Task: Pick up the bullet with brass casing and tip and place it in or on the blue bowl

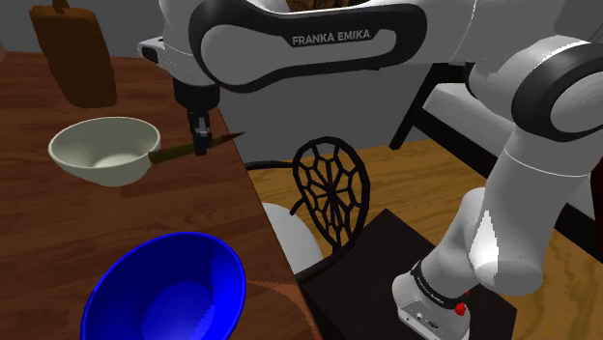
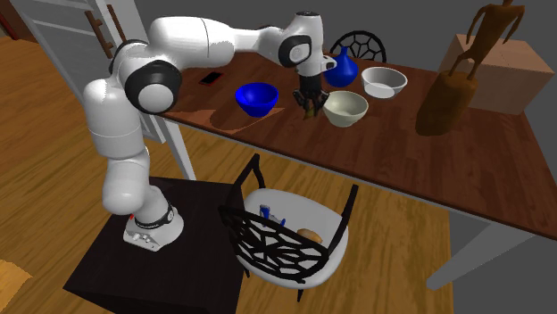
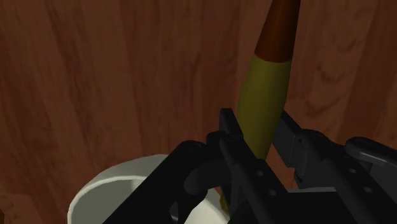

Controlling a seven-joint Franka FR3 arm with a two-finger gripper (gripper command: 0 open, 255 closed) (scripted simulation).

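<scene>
Gripper [image 3: 259, 132]: fingers closed part-way and clamped across the olive-brass casing of the bullet [image 3: 264, 95], whose red-brown tip projects ahead of them. In the shoulder view the bullet lies roughly level in the grasp and appears to hang clear of the desk [image 1: 58, 222], just beside the pale bowl [image 1: 101, 150].

Step in hand, as judged: carry to the blue bowl [image 1: 164, 290].
- Keep the clamp firm. The casing is round and smooth and may pivot or slide between the pads.
- Hold height above the pale bowl's rim before moving sideways.
- Centre over the blue bowl's basin, lower, and release close to the bottom so the bullet does not bounce or roll out.

Clearances:
- Bare desk lies between the two bowls, so the route is open.
- The bullet's tip reaches towards the desk edge, and the blue bowl also stands near that edge.
- The black chair [image 1: 333, 193] stands just beyond. Bias the path inboard
</scene>
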